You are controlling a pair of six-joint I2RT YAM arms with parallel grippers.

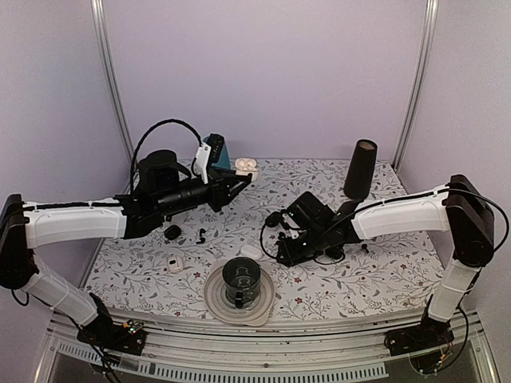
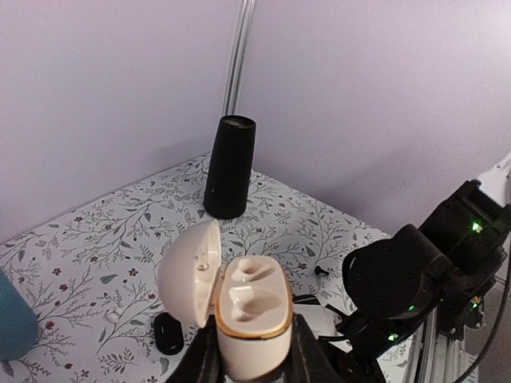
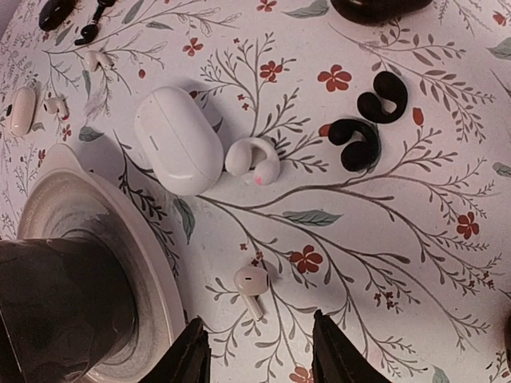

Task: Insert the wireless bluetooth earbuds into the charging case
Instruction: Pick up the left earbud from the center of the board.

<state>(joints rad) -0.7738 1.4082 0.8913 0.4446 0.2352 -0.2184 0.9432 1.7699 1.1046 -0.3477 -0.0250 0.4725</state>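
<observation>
Top external view: floral-print table [image 1: 375, 271] carries a grey plate [image 1: 214, 299] at its near edge, with a dark cup [image 1: 241, 281] standing on it. Black cone [image 1: 361, 169] stands upright, well beyond the plate and to its right.

Left gripper [image 1: 242, 174] is raised beyond the plate, jaws clamped on the white charging case [image 2: 251, 319]. Left wrist view: lid swung open, gold rim, both wells empty.

Right gripper [image 3: 259, 329] sits low just beside the plate's right rim, jaws apart with nothing between them. A white stemmed earbud [image 3: 251, 281] lies on the table just ahead of its fingertips.

Closed white case [image 3: 177, 140] lies just beyond the plate. A white clip earbud [image 3: 254, 159] is right against it; contact cannot be told.

Wireless bluetooth earbuds [image 1: 201, 236]: the white stemmed bud by the right fingertips and two black stemmed buds made out, one black bud on the table beyond and left of the plate, near a black pebble case [image 1: 172, 232] and well apart from the held case.
</observation>
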